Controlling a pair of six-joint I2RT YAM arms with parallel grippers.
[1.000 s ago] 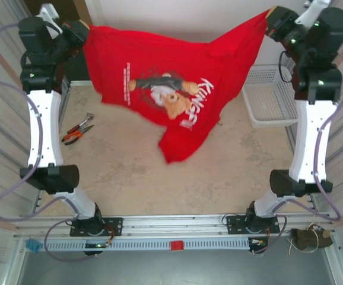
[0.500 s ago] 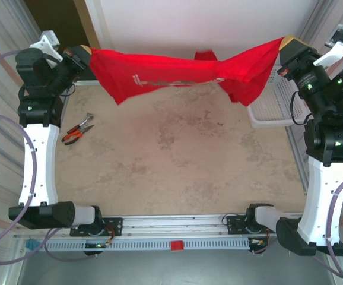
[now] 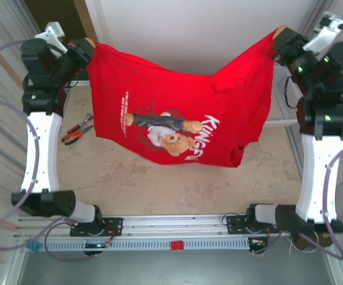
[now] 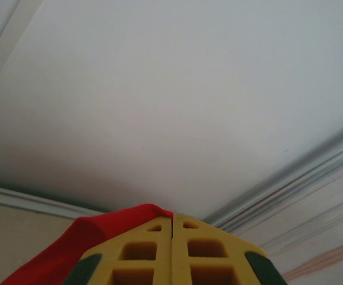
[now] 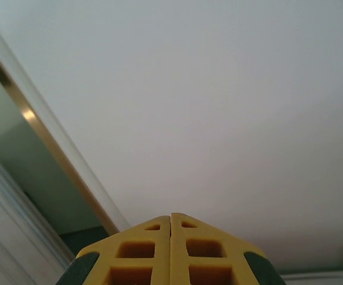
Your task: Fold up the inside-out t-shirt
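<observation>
The bright red t-shirt (image 3: pixel 177 107) hangs spread in the air above the table, its whitish printed graphic (image 3: pixel 171 133) facing the camera. My left gripper (image 3: pixel 88 44) is shut on its upper left corner, high at the back left. My right gripper (image 3: pixel 277 32) is shut on the upper right corner, high at the back right. In the left wrist view red cloth (image 4: pixel 94 237) bulges out beside the pressed-together yellow fingers (image 4: pixel 142 252). In the right wrist view the yellow fingers (image 5: pixel 198 249) meet with no gap and point at the white wall.
Orange-handled pliers (image 3: pixel 76 130) lie on the table at the left, beside the left arm. A white wire basket (image 3: pixel 281 98) stands at the right, partly behind the shirt. A white wall closes the back. The beige tabletop (image 3: pixel 159 184) lies bare in front of the hanging shirt.
Half a second ago the shirt was stretched high in the air and bunched between the grippers. The shirt now hangs open with the graphic showing.
</observation>
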